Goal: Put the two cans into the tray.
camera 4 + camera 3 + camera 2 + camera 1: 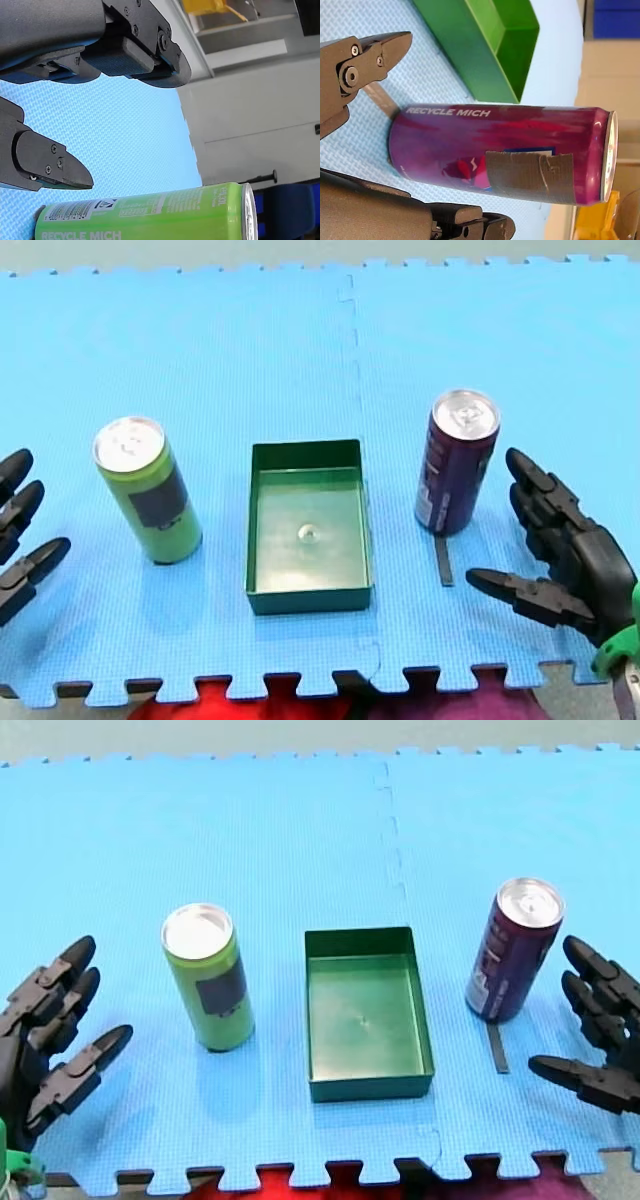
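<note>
Two slim drink cans stand upright on a blue foam mat (300, 830), waiting to go into the green tray (369, 1087) between them. The lime-green can (208, 982) is to the tray's left and the purple can (512, 952) to its right, each well clear of the tray walls.

The robot's left hand (45, 1040) waits at the near left, apart from the green can, empty and with fingers uncurled. Its right hand (600, 1025) waits in the same state at the near right, just beside the purple can without touching it.

Both cans look like thin, smooth aluminium with sealed tops, so they are probably full and fairly heavy. Their walls would dent under a hard squeeze and could slip in a loose one. Being tall and narrow, they would also topple if nudged near the top. The best hold appears to be around the middle of the body, where a tape patch (530, 172) on the purple can and a dark patch (222, 992) on the green one may add friction.

The shallow, rectangular tray holds no cans. A small pale spot (308, 533) on its floor cannot be identified. A grey strip (497, 1047) lies on the mat at the foot of the purple can.
</note>
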Robot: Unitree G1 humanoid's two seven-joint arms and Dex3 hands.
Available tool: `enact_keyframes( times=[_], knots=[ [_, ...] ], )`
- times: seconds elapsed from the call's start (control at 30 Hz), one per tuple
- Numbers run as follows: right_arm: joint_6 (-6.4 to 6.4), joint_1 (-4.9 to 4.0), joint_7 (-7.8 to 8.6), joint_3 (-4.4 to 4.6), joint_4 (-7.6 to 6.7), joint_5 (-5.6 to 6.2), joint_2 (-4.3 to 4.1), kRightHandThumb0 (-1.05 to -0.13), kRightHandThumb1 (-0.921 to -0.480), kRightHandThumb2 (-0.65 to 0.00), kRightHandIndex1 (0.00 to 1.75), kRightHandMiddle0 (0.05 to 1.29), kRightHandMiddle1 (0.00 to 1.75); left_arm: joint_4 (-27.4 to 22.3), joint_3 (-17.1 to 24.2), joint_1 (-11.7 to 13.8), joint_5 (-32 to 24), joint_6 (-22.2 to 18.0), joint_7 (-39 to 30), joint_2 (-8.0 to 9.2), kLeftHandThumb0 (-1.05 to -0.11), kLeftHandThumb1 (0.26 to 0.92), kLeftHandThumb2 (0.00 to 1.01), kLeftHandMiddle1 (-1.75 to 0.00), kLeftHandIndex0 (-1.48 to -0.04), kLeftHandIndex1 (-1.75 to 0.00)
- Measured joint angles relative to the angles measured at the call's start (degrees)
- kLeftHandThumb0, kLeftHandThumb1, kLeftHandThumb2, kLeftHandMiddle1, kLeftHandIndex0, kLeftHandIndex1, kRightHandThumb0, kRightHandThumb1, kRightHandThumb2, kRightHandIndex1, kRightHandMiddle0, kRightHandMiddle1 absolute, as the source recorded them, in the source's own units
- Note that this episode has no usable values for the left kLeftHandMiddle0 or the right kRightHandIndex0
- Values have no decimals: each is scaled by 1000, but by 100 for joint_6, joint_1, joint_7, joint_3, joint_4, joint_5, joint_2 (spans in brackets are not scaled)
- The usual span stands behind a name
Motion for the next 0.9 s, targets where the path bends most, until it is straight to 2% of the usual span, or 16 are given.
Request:
enact_keyframes(
  times=[0.23,0.43,0.53,0.73,0.9],
  knots=[
    [17,-30,145,-61,22,84,4,-1048,-731,-4,19,118,1,41,0,-4,0,-2,-6,-2,-1048,882,3,0,-498,-1],
    [96,-76,393,-149,74,249,19,-1048,-743,-8,17,124,4,80,2,-20,0,-6,-14,2,-1048,881,1,-1,-498,0],
    [108,-88,443,-168,85,281,28,-1048,-750,-10,14,125,4,92,3,-32,-3,-11,-31,9,-1048,881,1,-1,-498,0],
    [105,-121,443,-195,130,273,25,-1048,-762,-12,11,128,4,127,19,-61,-14,-14,-97,35,-1048,884,2,-1,-498,0],
    [10,-172,270,-191,189,172,25,-1048,-768,-12,14,127,3,150,28,-90,-16,-14,-129,53,-1048,885,3,0,-497,0]
  ],
)
